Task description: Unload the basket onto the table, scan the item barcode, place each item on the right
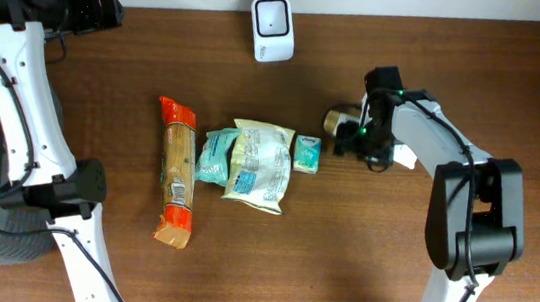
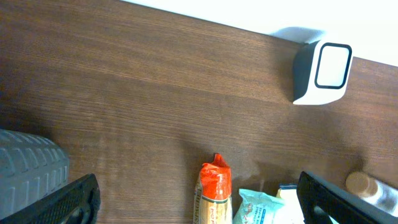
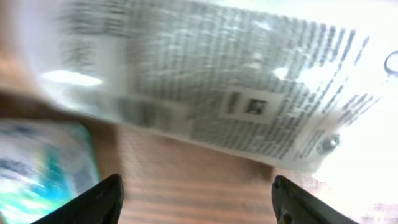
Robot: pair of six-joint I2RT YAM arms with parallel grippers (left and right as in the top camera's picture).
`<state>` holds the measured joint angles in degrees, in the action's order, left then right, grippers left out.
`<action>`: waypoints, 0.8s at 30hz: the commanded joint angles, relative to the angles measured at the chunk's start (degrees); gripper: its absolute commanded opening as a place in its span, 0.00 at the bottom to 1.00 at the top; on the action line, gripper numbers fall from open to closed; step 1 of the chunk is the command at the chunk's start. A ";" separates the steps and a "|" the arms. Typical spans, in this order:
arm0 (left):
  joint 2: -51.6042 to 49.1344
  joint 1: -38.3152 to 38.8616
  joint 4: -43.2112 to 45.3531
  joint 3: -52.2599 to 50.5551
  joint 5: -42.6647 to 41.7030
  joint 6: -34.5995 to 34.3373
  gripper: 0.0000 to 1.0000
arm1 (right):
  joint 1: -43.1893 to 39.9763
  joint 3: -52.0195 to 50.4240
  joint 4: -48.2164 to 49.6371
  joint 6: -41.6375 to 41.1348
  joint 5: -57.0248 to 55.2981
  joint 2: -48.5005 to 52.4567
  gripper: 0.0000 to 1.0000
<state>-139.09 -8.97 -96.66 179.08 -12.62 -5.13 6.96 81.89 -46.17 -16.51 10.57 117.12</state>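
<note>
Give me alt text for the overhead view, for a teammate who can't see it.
The right claw is over a small bottle, right of a row of four packets on a brown table. A white scanner stands at the table's top edge; the left claw is in the top-left corner.

Overhead: bright, even, sharp, soft shadows only. Left wrist: sharp, pale sheen on surface [image 2: 155, 93], scanner [image 2: 323, 71] casts shadow twd 10 o'clock. Right wrist: heavy blur, printed label [image 3: 205, 81] out of focus, blown-out glare at 2-3 o'clock.
</note>
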 commanded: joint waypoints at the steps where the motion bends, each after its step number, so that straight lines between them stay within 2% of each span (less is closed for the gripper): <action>1: 0.44 -0.22 -0.04 0.11 0.02 0.92 0.99 | -0.07 3.63 3.39 -0.52 0.85 0.39 0.75; 3: 0.44 -0.22 -0.04 0.11 0.02 0.92 0.99 | -0.07 6.16 3.17 -0.11 0.87 0.35 0.75; 6: 0.44 -0.22 -0.04 0.11 0.02 0.92 0.99 | -1.49 14.97 -3.63 5.99 0.85 0.33 0.78; 7: 0.44 -0.22 -0.04 0.11 0.02 0.92 0.99 | -2.69 18.21 -5.66 9.46 0.87 0.33 0.88; 8: 0.44 -0.22 -0.04 0.11 0.02 0.92 0.99 | -4.83 21.22 -6.54 17.94 0.83 0.33 0.99; 13: 0.44 -0.22 -0.04 0.11 0.02 0.92 0.99 | -10.49 19.15 -4.22 49.22 2.64 6.10 0.99; 17: 0.44 -0.22 -0.04 0.11 0.02 0.92 0.99 | -12.61 19.12 -8.00 55.60 10.75 9.09 0.99; 24: 0.44 -0.22 -0.04 0.11 0.02 0.92 0.99 | -14.58 19.12 -14.34 55.69 17.53 14.91 0.99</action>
<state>-139.09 -8.97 -96.68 179.08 -12.60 -5.13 -7.44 101.16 -59.33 38.37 25.28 129.23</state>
